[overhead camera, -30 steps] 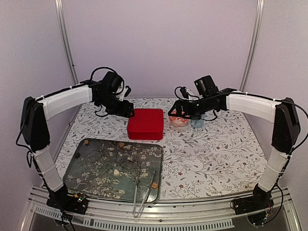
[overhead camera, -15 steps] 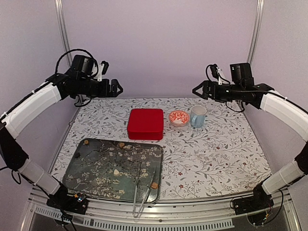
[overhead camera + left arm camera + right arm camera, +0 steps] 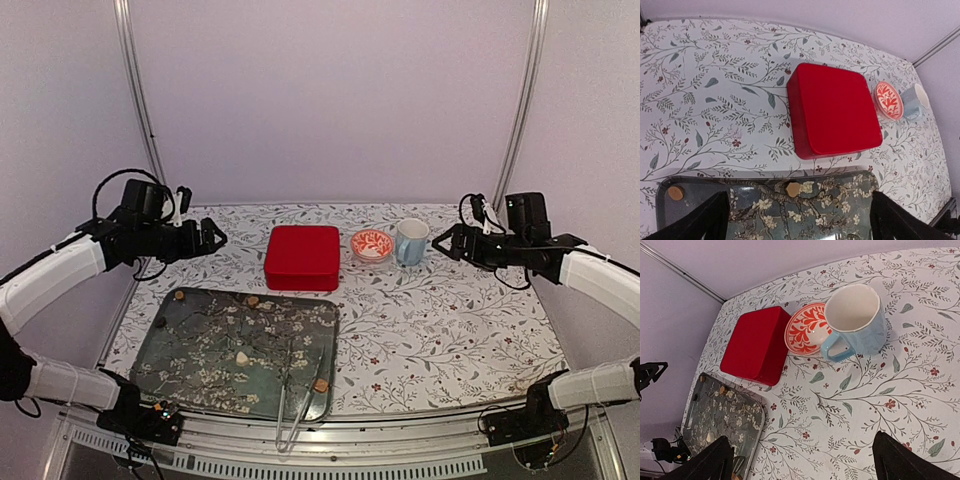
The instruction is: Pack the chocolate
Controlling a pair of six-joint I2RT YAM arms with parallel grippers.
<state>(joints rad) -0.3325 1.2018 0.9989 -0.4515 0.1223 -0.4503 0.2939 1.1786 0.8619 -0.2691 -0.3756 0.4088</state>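
On the left, in the top view, the left gripper point(image 3: 213, 238) hangs over the table's far left edge. Its own camera shows its dark fingers point(image 3: 707, 220) spread wide with nothing between them. Below it lies a rounded rectangular tray point(image 3: 150, 345), dark teal with a pale blossom print, and the chocolate point(image 3: 252, 300) sits scattered on it. The left wrist view catches only two caramel rounds at the far rim, while from above we also see a cream lump and thin metal tongs point(image 3: 290, 405) crossing the near rim. Mid-table a glossy red box point(image 3: 303, 257), a rounded square, has its lid on. The right wrist view shows the branching pattern inside the red-and-white bowl point(image 3: 807, 334) and the cream interior of the pale blue mug point(image 3: 860, 325) just beside it. At the far right, the right gripper point(image 3: 441, 243) is likewise wide open and holds nothing.
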